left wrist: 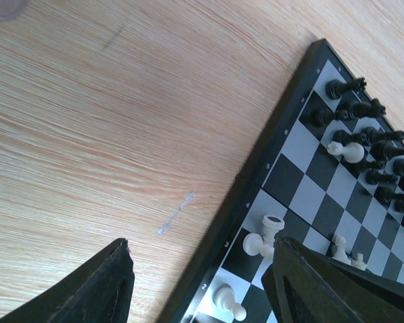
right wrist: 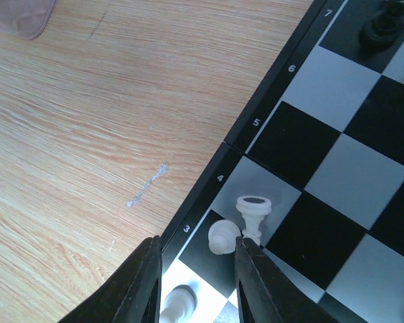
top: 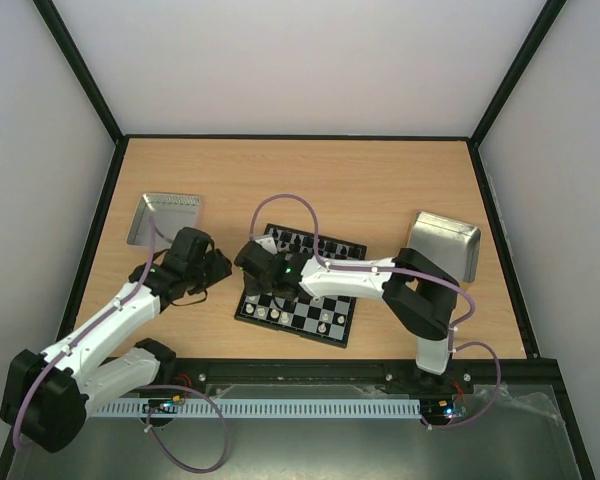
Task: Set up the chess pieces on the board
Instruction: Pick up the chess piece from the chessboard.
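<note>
The board [right wrist: 303, 145] is lying on the wooden table [right wrist: 87, 134], and the right gripper [right wrist: 198, 269], jaws partly apart and gripping nothing, is hovering at its edge beside 1 white pawn [right wrist: 223, 237] (the left gripper [left wrist: 202, 282] is gaping wide, empty).

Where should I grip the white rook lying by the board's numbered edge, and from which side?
Come straight down from above and close on the rook at its slim stem, just beside the flared base. It lies on its side, so that neck looks like the narrowest, surest hold. Turn the right gripper so it closes across the two sides clear of the pawn crowding it.
</note>
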Controlling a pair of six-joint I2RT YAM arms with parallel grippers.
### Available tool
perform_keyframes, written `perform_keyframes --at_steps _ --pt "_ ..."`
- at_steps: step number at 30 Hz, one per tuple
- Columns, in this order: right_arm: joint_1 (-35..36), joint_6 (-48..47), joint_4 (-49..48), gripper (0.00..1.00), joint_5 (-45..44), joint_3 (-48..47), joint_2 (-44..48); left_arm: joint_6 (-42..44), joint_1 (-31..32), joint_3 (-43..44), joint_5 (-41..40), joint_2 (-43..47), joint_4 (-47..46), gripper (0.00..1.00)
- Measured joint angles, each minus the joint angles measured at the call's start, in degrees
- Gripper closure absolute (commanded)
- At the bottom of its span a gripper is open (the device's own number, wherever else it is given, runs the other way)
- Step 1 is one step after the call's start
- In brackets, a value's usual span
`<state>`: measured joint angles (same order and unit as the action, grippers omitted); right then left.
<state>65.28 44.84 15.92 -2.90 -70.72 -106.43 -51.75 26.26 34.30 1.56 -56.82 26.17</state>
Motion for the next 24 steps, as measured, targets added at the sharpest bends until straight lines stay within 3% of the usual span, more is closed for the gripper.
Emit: perform_keyframes --at_steps 4,13,18,24 --pt "0.0 -0.9 0.5 0.80 0.2 -1.7 -2.3 -0.3 -1.4 -0.7 -0.6 1.7 0.3 0.41" --pt "0.0 -1.4 2.1 0.83 -0.9 -3.5 -4.8 -0.3 -2.5 -1.0 -0.6 2.4 0.5 0.41" --pt "0.0 -2.1 2.7 0.95 -2.1 -4.8 -6.3 -0.3 -2.6 -1.1 -0.5 2.4 0.5 0.41" --pt "0.0 -2.4 3.1 0.97 -2.8 -4.9 -6.3 -0.3 -3.1 -1.1 -0.5 2.4 0.5 0.41"
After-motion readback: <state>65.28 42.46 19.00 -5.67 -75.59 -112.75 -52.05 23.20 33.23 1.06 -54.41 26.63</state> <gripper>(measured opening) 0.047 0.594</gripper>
